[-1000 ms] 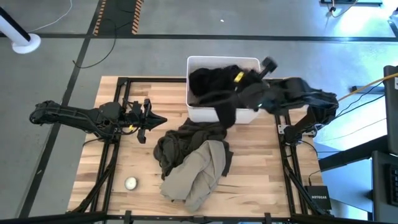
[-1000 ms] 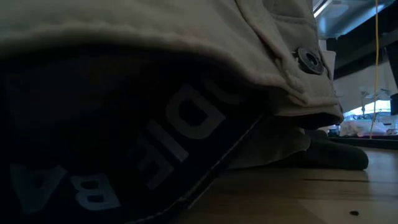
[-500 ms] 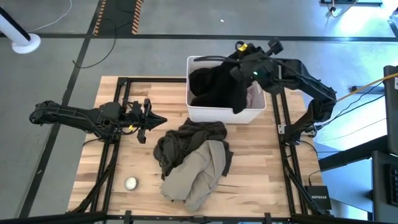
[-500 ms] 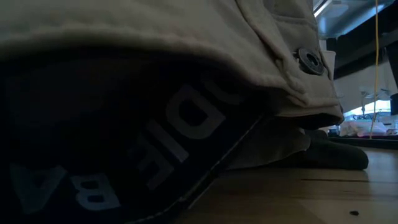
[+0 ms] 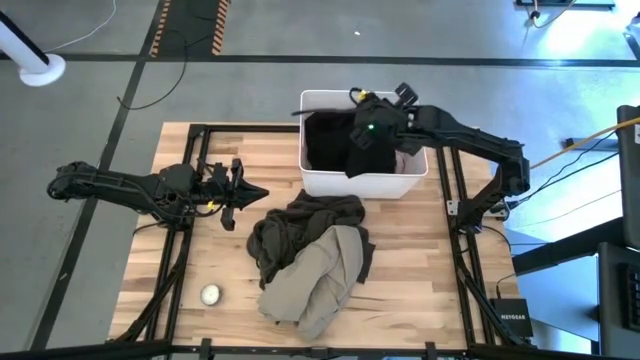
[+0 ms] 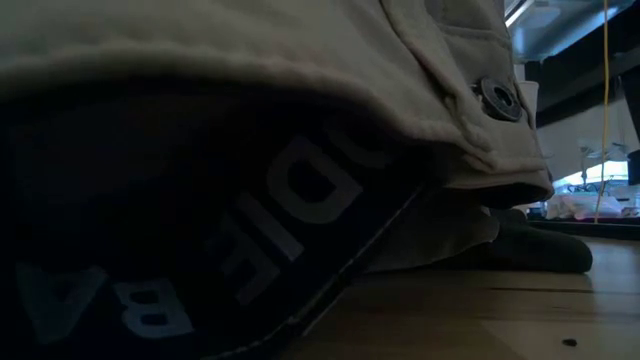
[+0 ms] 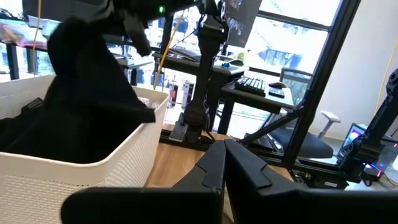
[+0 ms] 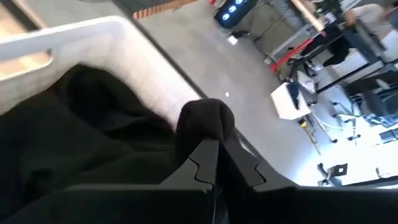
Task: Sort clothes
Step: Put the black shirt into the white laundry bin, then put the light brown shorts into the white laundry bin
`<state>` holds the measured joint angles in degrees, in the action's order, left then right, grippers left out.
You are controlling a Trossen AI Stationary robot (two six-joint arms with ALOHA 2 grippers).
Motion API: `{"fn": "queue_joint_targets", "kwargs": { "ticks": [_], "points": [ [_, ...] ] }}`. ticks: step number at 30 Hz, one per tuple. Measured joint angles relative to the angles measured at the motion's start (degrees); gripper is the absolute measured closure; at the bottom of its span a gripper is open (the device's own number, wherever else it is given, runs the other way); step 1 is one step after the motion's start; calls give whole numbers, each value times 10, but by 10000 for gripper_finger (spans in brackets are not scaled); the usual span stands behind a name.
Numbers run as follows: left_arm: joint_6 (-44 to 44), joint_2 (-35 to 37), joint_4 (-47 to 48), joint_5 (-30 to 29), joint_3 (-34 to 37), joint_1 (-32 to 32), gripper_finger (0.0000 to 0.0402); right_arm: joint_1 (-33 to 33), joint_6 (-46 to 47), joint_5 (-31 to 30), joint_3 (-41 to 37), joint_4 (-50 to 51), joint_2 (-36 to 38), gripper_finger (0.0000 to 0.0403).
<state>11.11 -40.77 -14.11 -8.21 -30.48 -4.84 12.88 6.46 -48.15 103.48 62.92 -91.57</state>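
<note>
The wooden table (image 5: 400, 300) carries everything. At its twelve o'clock edge stands the white bin (image 5: 325, 182), with the black garment (image 5: 335, 145) heaped inside; part of that garment is lifted above the bin, and a patch of pale pink cloth (image 5: 408, 160) shows at the bin's three o'clock side. Toward six o'clock from the bin, near the table's centre, lies the dark olive-brown garment (image 5: 290, 228), with the khaki-beige garment (image 5: 315, 275) overlapping it on the five o'clock side. A small white ball (image 5: 210, 294) rests near the seven o'clock corner.

The right gripper (image 5: 368, 128) hangs over the bin's middle, its fingers pinched tight on a fold of the black garment (image 8: 202, 121), as the right wrist view shows. The left gripper (image 5: 243, 194) waits at nine o'clock, its fingers pressed together and holding nothing.

The step in hand looks like dropping the black garment into the bin. To do it well, I judge the gripper should come low over the bin's centre before letting go, so that no trailing cloth hangs over the rim. The release should open wide, then lift straight up, lest the fabric snag on a finger and be dragged out again.
</note>
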Motion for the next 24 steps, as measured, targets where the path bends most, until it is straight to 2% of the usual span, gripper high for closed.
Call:
{"fn": "queue_joint_targets", "kwargs": {
  "ticks": [4, 7, 10, 17, 20, 24],
  "points": [
    [0, 0, 0, 0, 0, 0, 402, 0, 28, 30, -24, 0, 0, 360],
    [0, 0, 0, 0, 0, 0, 402, 0, 51, 35, -27, 5, 0, 321],
    [0, 0, 0, 0, 0, 0, 402, -1, 66, 68, -23, 9, 0, 275],
    [-13, 0, 3, 0, 0, 0, 402, -2, 66, 166, 57, 47, 0, 191],
    [-18, 0, 3, 0, 0, 0, 402, -17, 68, 194, 101, 67, 0, 170],
    [-20, 0, 3, 0, 0, 0, 402, -62, 68, 203, 142, 97, 0, 159]
  ]
}}
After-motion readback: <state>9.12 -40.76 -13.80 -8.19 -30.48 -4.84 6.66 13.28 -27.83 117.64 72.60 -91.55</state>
